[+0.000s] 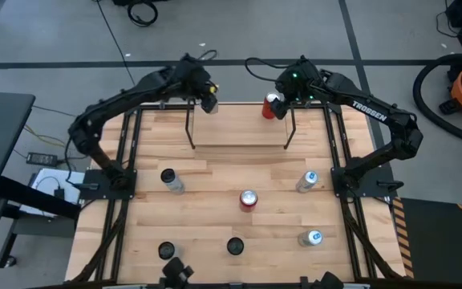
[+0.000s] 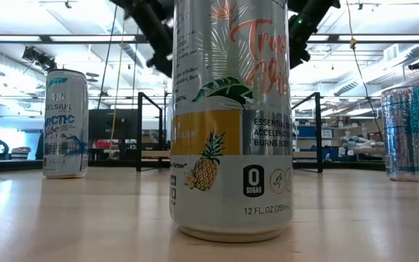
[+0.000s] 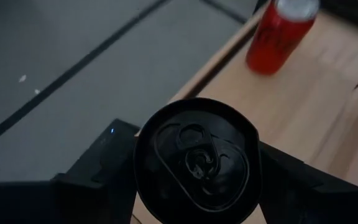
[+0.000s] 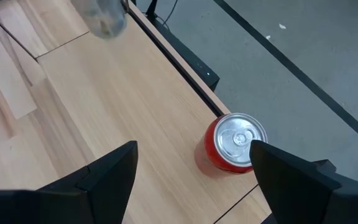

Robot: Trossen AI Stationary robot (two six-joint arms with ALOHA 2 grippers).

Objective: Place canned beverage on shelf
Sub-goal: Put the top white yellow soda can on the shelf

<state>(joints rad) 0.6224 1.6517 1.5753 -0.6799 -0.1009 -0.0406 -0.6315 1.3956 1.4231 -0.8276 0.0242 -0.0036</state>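
Red can (image 1: 249,200) mid-table | silver cans (image 1: 308,182) right | black cans (image 1: 235,246) front

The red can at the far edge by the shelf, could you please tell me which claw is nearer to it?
Right. The right claw hangs open just above the red can; the left claw, shut on a black can, is across the shelf.

Pineapple can (image 2: 231,124) upfront, shelf (image 2: 228,131) behind
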